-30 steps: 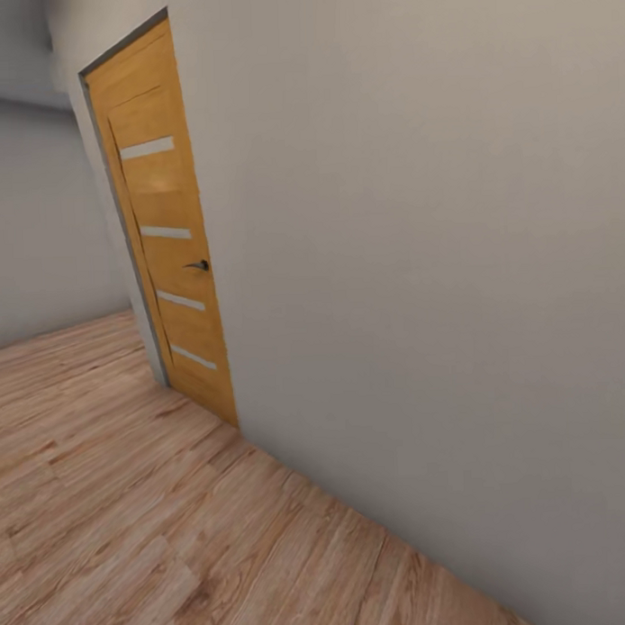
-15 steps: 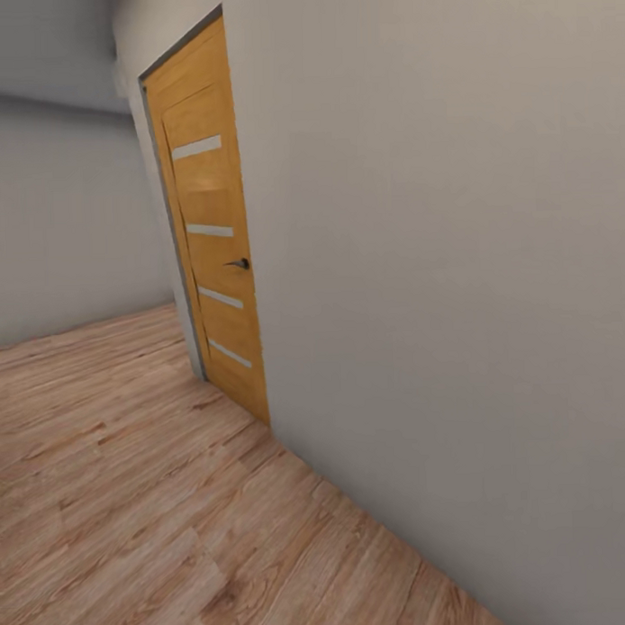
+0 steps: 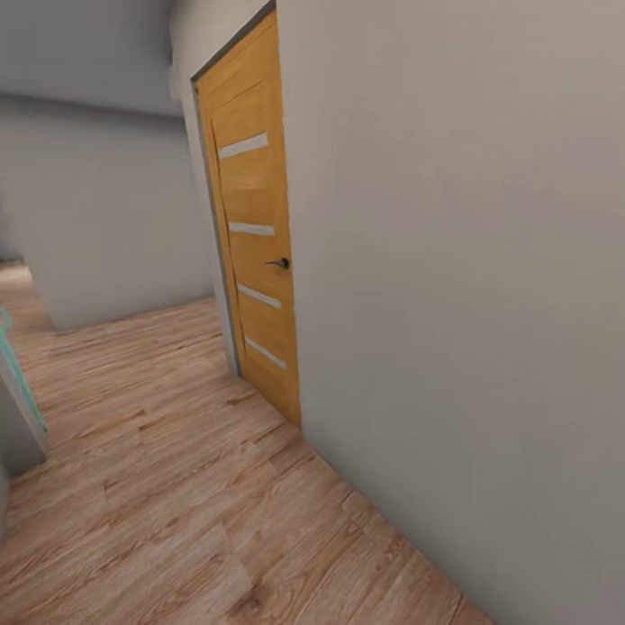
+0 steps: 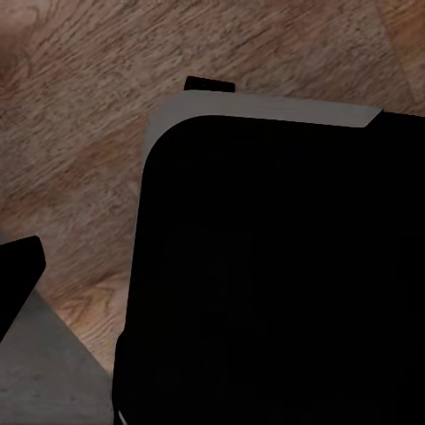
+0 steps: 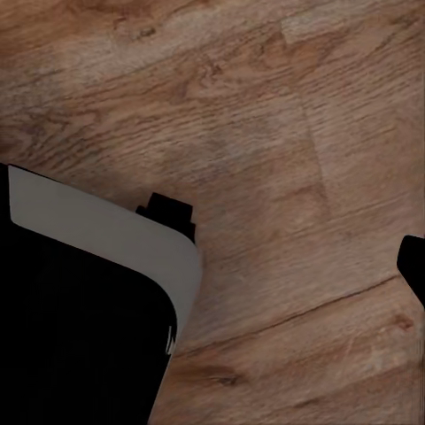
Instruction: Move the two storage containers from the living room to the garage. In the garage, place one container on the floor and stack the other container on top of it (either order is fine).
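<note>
**A:** What does the head view give us?

**B:** A hallway. A wood-panelled door [image 3: 256,242] stands closed in the upper middle of the frame, orange-brown with four pale horizontal strips and a small dark handle [image 3: 278,262] on its right edge. It is set into a plain beige wall [image 3: 474,280] that fills the whole right side of the frame.

**A:** And underfoot?

**B:** Light wood plank flooring [image 3: 184,515] across the lower left, running back toward another pale wall [image 3: 111,229] at the far end. At the left edge of the frame there is a grey upright surface with a teal strip [image 3: 15,368] along it; I cannot tell what it belongs to.

**A:** The storage containers?

**B:** I cannot place them from these views. The planks and beige walls match the living room side of the house, not the garage.

**A:** The end effectors?

**B:** The left wrist view looks down on the planks past a large black rounded body with a grey rim [image 4: 266,111], apparently part of the robot. The right wrist view has a similar black body with a grey rim [image 5: 106,235] in the lower left of the frame. Whether either end effector is spread or closed, or holding anything, I cannot tell.
</note>
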Tool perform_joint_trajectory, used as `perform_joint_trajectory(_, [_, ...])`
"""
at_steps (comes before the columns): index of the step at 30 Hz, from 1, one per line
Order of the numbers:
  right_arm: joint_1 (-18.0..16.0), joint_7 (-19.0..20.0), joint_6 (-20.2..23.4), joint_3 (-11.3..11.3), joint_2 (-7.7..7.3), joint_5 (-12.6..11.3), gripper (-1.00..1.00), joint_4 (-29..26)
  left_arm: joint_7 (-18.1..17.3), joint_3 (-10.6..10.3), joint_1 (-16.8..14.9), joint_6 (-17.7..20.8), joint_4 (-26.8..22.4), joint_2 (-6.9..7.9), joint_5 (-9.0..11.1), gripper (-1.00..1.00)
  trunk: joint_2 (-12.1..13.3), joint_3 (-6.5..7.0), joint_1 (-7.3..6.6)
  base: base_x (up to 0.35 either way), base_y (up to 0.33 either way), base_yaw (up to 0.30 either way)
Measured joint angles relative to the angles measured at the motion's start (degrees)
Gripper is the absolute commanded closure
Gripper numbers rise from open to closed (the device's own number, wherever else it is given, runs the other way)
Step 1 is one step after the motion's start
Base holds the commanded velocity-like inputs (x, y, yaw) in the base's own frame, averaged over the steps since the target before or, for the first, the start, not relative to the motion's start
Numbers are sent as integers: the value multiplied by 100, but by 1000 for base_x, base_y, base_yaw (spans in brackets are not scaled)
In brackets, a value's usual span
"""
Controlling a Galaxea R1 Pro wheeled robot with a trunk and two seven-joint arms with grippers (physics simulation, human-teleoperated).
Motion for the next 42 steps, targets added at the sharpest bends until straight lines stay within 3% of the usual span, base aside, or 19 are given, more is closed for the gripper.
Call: perform_joint_trajectory(42, [0,0,-15,-8,-5,0,-100,0,0,0,0,0,1,2,0,-100,0,0,0,143,0,269])
